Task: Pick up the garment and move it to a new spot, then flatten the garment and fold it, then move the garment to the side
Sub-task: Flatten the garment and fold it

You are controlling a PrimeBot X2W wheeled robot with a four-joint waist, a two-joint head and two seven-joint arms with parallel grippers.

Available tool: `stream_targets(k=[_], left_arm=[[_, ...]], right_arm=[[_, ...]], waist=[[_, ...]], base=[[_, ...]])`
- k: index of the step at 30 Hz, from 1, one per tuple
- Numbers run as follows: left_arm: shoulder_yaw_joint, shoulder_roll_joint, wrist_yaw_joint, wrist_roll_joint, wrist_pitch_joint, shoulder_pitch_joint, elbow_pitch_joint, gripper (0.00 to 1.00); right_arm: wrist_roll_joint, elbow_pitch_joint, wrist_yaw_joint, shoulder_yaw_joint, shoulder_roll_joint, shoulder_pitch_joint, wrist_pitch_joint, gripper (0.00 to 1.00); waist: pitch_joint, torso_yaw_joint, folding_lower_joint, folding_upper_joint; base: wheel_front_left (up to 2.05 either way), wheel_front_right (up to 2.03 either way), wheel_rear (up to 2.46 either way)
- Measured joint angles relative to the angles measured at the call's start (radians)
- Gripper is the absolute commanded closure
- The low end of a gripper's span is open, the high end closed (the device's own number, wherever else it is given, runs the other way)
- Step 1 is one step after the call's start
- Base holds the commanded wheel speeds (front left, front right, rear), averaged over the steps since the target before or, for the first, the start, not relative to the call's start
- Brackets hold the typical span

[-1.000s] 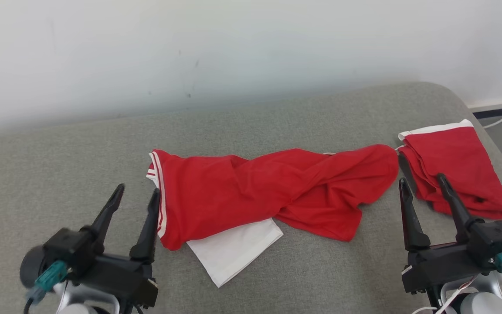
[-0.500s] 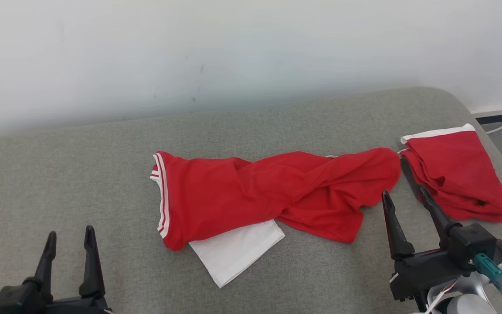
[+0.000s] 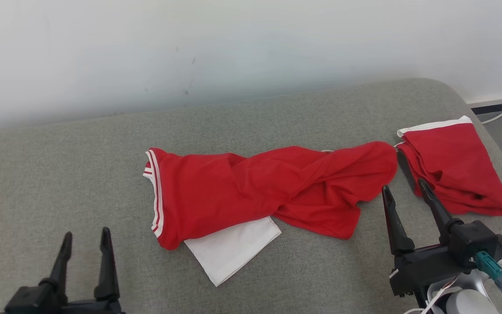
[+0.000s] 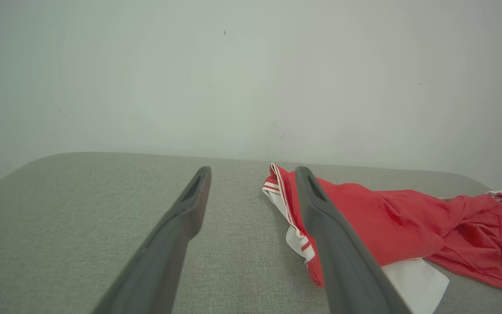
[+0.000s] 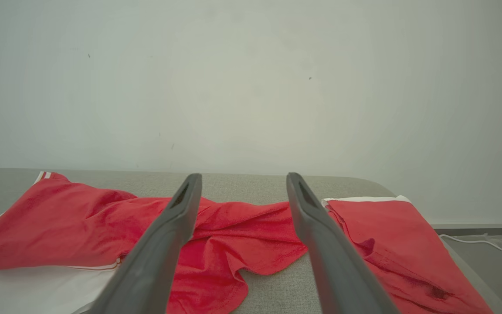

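Head view: crumpled red-and-white fabric garment (image 3: pixel 255 192) on grey upholstered cushion (image 3: pixel 59 165); left tool (image 3: pixel 86 233) and right tool (image 3: pixel 403 185) both released, empty.

Left gripper (image 3: pixel 86 234): two long, dark, tapering fingers (image 3: pixel 105 261) on a black block.
Right gripper (image 3: pixel 403 186): same black build, boxy base.
Connector (image 3: pixel 486 263): teal plug, right there on the housing.
Wrist (image 3: pixel 466 304): pale silver, rounded.
Wire (image 3: pixel 436 300): thin, white.

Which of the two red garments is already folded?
The far-right red garment: a compact, flat stack with a white band along its far edge. The centre red garment lies twisted and crumpled, a white panel sticking out beneath it.
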Motion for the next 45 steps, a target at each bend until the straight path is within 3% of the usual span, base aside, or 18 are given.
stream_targets(k=[8, 14, 19, 27, 41, 42, 43, 44, 45], left_arm=[[-0.079, -0.028, -0.055, -0.069, 0.134, 0.002, 0.075, 0.00], [-0.143, -0.048, -0.125, -0.134, 0.266, -0.002, 0.165, 0.00], [-0.180, -0.066, -0.148, -0.144, 0.350, -0.057, 0.221, 0.00], [-0.217, -0.083, -0.149, -0.142, 0.443, -0.137, 0.302, 0.00], [-0.233, -0.105, -0.150, -0.159, 0.481, -0.210, 0.375, 0.00], [-0.234, -0.106, -0.150, -0.161, 0.481, -0.212, 0.377, 0.14], [-0.235, -0.106, -0.151, -0.161, 0.481, -0.215, 0.379, 0.79], [-0.236, -0.106, -0.152, -0.163, 0.480, -0.219, 0.381, 1.00], [-0.236, -0.106, -0.157, -0.166, 0.480, -0.223, 0.384, 1.00]], right_arm=[[0.000, 0.013, 0.001, 0.003, 0.001, -0.014, -0.010, 0.00], [0.000, 0.013, 0.006, 0.008, 0.002, -0.016, -0.016, 0.00], [0.000, 0.013, 0.011, 0.017, 0.003, -0.025, -0.018, 0.00], [0.000, 0.015, 0.017, 0.023, 0.007, -0.042, -0.020, 0.00], [0.000, 0.024, 0.017, 0.014, 0.007, -0.051, -0.034, 0.00], [0.000, 0.024, 0.017, 0.014, 0.006, -0.051, -0.036, 0.00], [0.000, 0.024, 0.017, 0.014, 0.006, -0.051, -0.036, 0.00], [0.000, 0.025, 0.017, 0.014, 0.006, -0.051, -0.036, 0.00], [0.000, 0.025, 0.017, 0.014, 0.006, -0.051, -0.036, 0.00]], waist=[[0.005, 0.000, 0.0000, 0.0000], [0.012, -0.002, 0.0000, 0.0000], [0.029, -0.009, 0.0000, 0.0000], [0.056, -0.032, 0.0000, 0.0000], [0.075, -0.060, 0.0000, 0.0000], [0.075, -0.061, 0.0000, 0.0000], [0.076, -0.061, 0.0000, 0.0000], [0.076, -0.061, 0.0000, 0.0000], [0.076, -0.061, 0.0000, 0.0000]], base=[[0.00, 0.00, 0.00], [0.00, 0.00, 0.00], [0.00, 0.00, 0.00], [0.00, 0.00, 0.00], [0.00, 0.00, 0.00], [0.00, 0.00, 0.00], [0.00, 0.00, 0.00], [0.00, 0.00, 0.00], [0.00, 0.00, 0.00]])
